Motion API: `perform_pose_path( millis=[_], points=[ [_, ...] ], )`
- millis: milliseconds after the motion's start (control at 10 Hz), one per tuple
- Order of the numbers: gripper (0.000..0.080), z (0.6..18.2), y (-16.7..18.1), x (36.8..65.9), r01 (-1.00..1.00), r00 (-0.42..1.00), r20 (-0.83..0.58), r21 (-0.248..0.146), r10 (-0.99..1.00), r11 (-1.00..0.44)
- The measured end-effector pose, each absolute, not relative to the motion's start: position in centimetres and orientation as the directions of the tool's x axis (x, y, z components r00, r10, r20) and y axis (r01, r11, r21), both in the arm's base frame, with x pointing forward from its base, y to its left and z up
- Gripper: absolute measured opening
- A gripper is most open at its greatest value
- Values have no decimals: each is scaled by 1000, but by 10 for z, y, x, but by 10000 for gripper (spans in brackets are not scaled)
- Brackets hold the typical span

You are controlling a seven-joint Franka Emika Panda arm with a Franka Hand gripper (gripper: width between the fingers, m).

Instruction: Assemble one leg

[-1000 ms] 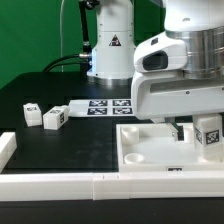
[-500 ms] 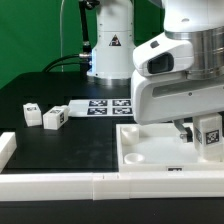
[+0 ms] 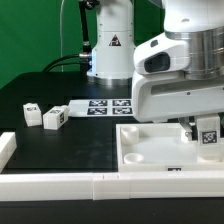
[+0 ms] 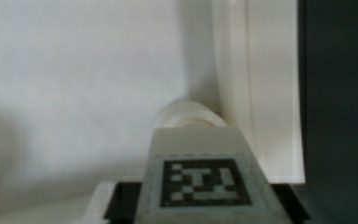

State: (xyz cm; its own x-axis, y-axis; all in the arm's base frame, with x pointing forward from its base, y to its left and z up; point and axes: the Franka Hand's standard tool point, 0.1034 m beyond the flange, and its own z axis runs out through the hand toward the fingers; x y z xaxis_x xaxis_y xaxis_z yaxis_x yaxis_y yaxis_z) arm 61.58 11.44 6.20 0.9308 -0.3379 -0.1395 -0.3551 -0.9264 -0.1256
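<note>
The Panda arm (image 3: 170, 60) fills the upper right of the exterior view, bent low over the white panel (image 3: 150, 140) that lies in the lower right. A white rail (image 3: 60, 184) runs along the bottom edge in front of it. The marker board (image 3: 100, 106) lies flat at centre, well clear of the work. Two spare legs (image 3: 42, 116) sit side by side at centre left, untouched.

Your gripper (image 3: 200, 131) sits at the right edge of the frame, clamped on the leg (image 3: 208, 138). It holds the leg upright with its tag facing the camera, on the panel's right-hand side. In the wrist view the leg (image 4: 201, 175) stands square in front of the lens. Close behind it is a rounded hollow (image 4: 194, 110) that looks like one of the panel's sockets.

I judge you are at the screwing step: the leg already stands in its socket and is being screwed in. Next, keep it plumb, twist it, then let go, regrip and twist it home.
</note>
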Motion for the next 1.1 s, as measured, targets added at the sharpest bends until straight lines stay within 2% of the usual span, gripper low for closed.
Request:
perform_pose_path(
  millis=[200,400,500,900,1100],
  points=[
    [269,62,114,616,-616,783,-175,-85,-597,-783],
    [271,62,115,616,-768,634,-187,-45,-750,-639],
    [271,62,115,616,-851,517,-191,-17,-834,-524],
    [271,62,116,616,-979,184,-181,51,-966,-196],
    [271,62,116,616,-984,159,-179,56,-971,-172]
  ],
)
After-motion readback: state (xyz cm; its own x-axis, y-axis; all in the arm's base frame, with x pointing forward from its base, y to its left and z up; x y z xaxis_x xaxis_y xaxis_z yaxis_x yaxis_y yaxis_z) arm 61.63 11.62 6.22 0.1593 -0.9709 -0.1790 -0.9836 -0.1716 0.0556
